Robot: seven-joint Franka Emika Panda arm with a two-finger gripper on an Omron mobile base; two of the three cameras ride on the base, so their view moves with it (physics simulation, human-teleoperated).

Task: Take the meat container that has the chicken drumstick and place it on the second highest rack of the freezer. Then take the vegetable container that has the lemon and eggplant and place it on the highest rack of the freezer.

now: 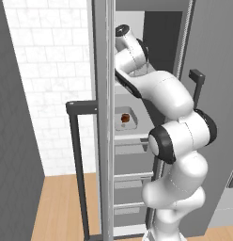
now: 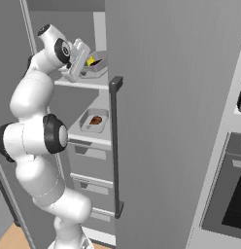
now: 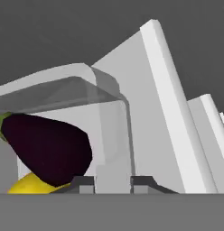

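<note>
The vegetable container (image 2: 99, 62) sits on the highest rack (image 2: 88, 83) of the open freezer (image 2: 180, 121), with the lemon (image 2: 91, 62) inside. Up close, its clear wall (image 3: 109, 131) holds the dark eggplant (image 3: 46, 149) above the lemon (image 3: 32, 184). My gripper (image 3: 113, 182) has one fingertip on each side of that wall, near its front corner (image 2: 86, 64); whether they still press on it is unclear. One rack lower (image 2: 88, 138), the meat container (image 2: 94, 120) holds the chicken drumstick (image 2: 95, 120). From the left, that container (image 1: 126, 117) shows beside my arm.
The freezer door (image 1: 104, 141) stands open at my left, with its dark bar handle (image 1: 78, 164). Grey drawers (image 2: 93, 163) lie below the racks. Another closed door with a handle (image 2: 115, 146) stands on the right, and a black oven (image 2: 229, 194) beyond it.
</note>
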